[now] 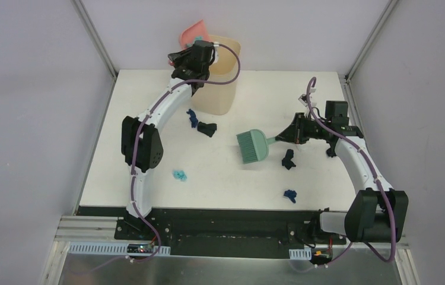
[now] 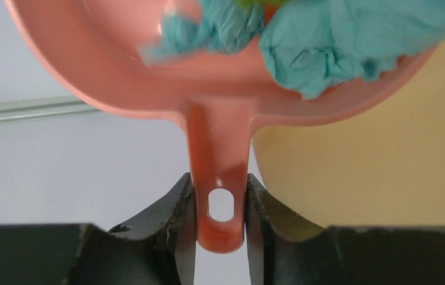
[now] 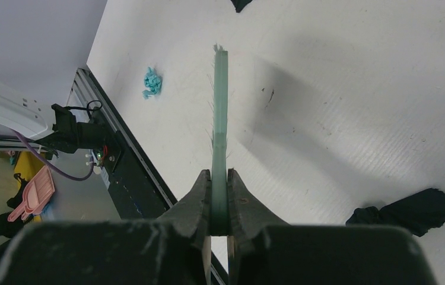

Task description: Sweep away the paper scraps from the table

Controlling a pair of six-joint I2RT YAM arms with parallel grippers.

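Observation:
My left gripper (image 1: 187, 59) (image 2: 221, 196) is shut on the handle of the pink dustpan (image 1: 193, 31) (image 2: 149, 71), held tilted over the cream bin (image 1: 220, 89). Teal paper scraps (image 2: 339, 47) lie in the pan. My right gripper (image 1: 288, 135) (image 3: 219, 178) is shut on the handle of the green brush (image 1: 253, 145) (image 3: 221, 101), well above the white table (image 1: 149, 107). Scraps lie on the table: dark blue (image 1: 192, 119), black (image 1: 207, 128), teal (image 1: 179, 174) (image 3: 151, 82), black (image 1: 288, 159) (image 3: 410, 209), dark blue (image 1: 291, 195).
The bin stands at the table's back edge, and its wall (image 2: 386, 166) fills the right of the left wrist view. A small white bit (image 1: 302, 98) and a dark bit (image 1: 331, 151) lie near my right arm. Grey walls close in the table's sides.

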